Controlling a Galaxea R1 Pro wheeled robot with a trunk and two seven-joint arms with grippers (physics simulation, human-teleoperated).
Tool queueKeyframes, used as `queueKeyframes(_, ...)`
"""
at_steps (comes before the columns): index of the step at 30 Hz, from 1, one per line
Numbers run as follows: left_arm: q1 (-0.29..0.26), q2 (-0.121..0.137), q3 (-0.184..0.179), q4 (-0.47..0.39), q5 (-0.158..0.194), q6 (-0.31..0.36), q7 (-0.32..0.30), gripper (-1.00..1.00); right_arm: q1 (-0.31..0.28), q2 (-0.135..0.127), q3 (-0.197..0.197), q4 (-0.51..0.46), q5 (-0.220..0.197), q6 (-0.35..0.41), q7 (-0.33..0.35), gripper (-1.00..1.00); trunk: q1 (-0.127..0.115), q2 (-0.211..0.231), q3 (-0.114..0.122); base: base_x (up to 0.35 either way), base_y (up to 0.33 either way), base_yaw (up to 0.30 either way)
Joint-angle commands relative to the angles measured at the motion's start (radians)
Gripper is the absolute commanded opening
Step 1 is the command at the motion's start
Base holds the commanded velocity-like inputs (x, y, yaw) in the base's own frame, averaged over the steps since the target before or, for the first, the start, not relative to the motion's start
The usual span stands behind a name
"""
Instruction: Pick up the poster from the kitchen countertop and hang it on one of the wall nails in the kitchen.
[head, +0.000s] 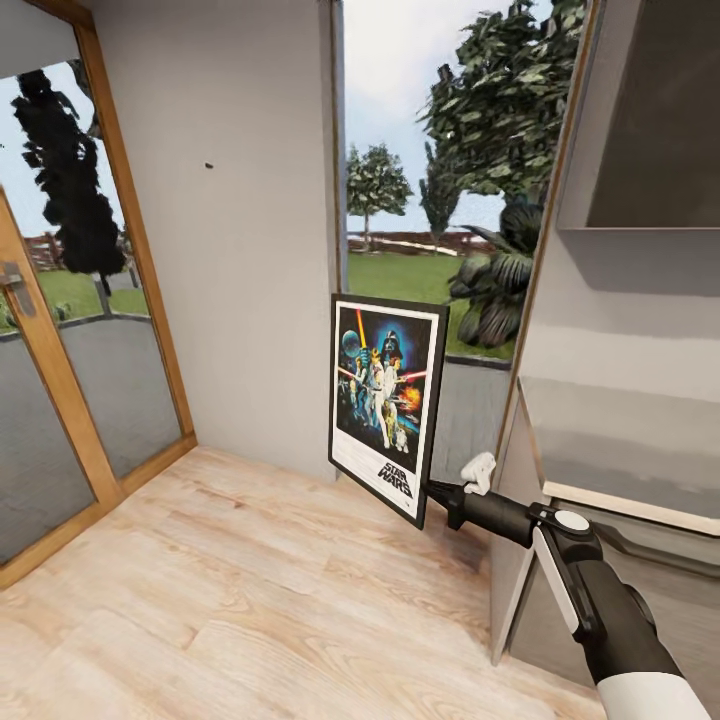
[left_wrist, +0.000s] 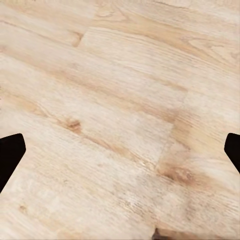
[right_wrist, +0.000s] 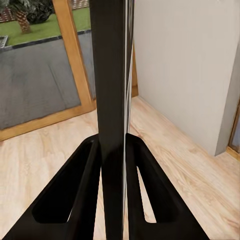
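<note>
One poster (head: 386, 402), one wall nail (head: 209, 165)
Right gripper (right_wrist: 113, 150) clamps the poster's edge; left gripper (left_wrist: 120, 155) spread wide; logo reads "STAR WARS".

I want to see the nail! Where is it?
In the head view, the nail is a tiny dark speck high on the grey wall, up and left of the poster.

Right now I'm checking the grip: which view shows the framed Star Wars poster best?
The head view: the framed Star Wars poster faces it fully, held by the right hand. The right wrist view sees its dark edge between the fingers.
</note>
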Motion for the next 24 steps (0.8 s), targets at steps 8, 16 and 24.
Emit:
queueKeyframes(8,0.000,0.000,0.000,0.000,0.000,-0.002,0.000,1.00,-0.001,0.000,-0.001,-0.001,-0.004,0.010,0.007,-1.00,-0.031,0.056,0.024,0.000,0.000,0.000)
queueKeyframes(16,0.000,-0.002,-0.007,-0.007,0.000,0.007,-0.003,1.00,-0.001,0.000,-0.001,-0.001,-0.004,0.011,0.007,-1.00,-0.061,0.112,0.049,0.000,0.000,0.000)
queueKeyframes(24,0.000,-0.003,-0.010,-0.178,0.002,0.212,-0.004,1.00,-0.001,0.000,-0.001,-0.003,-0.007,0.013,0.008,-1.00,-0.092,0.168,0.074,0.000,0.000,0.000)
